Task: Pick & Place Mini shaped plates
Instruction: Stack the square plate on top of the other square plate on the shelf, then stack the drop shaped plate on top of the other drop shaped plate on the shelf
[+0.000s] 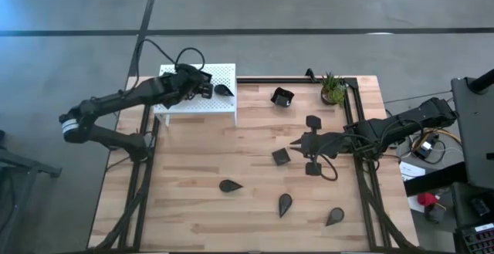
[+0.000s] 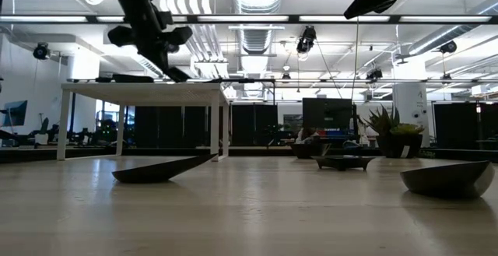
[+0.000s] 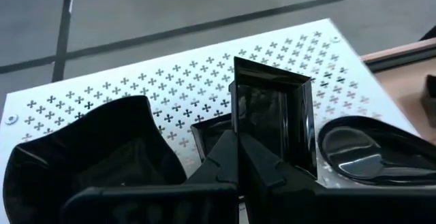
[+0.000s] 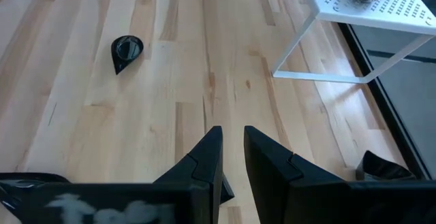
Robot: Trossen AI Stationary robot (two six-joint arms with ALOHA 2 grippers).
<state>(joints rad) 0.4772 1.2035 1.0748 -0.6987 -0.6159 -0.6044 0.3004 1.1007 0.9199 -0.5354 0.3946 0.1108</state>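
My left gripper (image 1: 204, 89) hovers over the white perforated platform (image 1: 179, 103) at the table's far left, shut on a square black plate (image 3: 272, 118). On the platform lie a large black dish (image 3: 88, 163), a small square plate (image 3: 210, 137) and a teardrop plate (image 1: 224, 89). My right gripper (image 4: 233, 149) hangs above the table's middle right, its fingers a narrow gap apart with nothing showing between the tips. More black plates lie on the wood: teardrops (image 1: 230, 185) (image 1: 285, 204) (image 1: 334, 217), a square one (image 1: 281, 156) and a rimmed one (image 1: 282, 96). My left gripper pinches the square plate by one edge (image 3: 253, 134) between its two fingers. The fingers slant downward, coming from the table's left. The plate stands on edge beyond the fingertips, its hollow face toward the wrist camera, lifted above the platform (image 2: 140, 87).
A small green potted plant (image 1: 333, 89) stands at the far right corner. A dark frame rail runs along the table's right edge (image 1: 363, 177). Bare wood lies between the platform and the near teardrops.
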